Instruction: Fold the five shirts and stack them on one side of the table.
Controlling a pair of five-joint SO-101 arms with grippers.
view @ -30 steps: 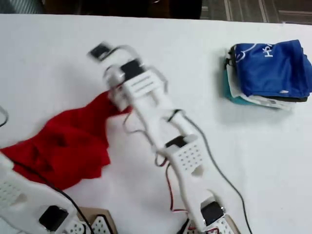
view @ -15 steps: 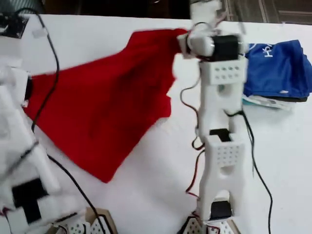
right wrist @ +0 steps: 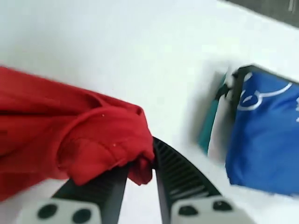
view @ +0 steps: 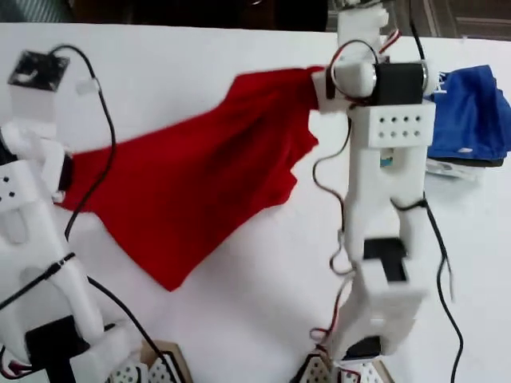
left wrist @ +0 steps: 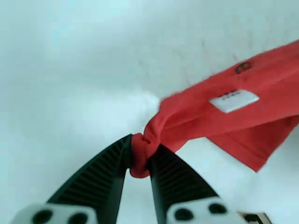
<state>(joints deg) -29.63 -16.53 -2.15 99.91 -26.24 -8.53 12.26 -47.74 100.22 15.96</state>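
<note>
A red shirt [view: 192,183] hangs stretched above the white table between my two arms. My left gripper [left wrist: 139,158] is shut on a bunched corner of the red shirt [left wrist: 219,116], at the left in the high view. At the back centre-right my right gripper [right wrist: 140,170] is shut on another bunched corner of the red shirt [right wrist: 70,135]. A stack of folded shirts [view: 467,120] with a blue one on top lies at the right edge; the right wrist view shows the blue shirt [right wrist: 266,140] close beside the gripper.
The white table [view: 239,303] has bare room under and in front of the hanging shirt. Cables [view: 96,88] trail from both arms. The arm bases [view: 160,363] stand at the near edge.
Both arms have lifted the red shirt from a crumpled heap at the left and spread it wide. Since half a second ago the right arm has shifted a little toward the stack.
</note>
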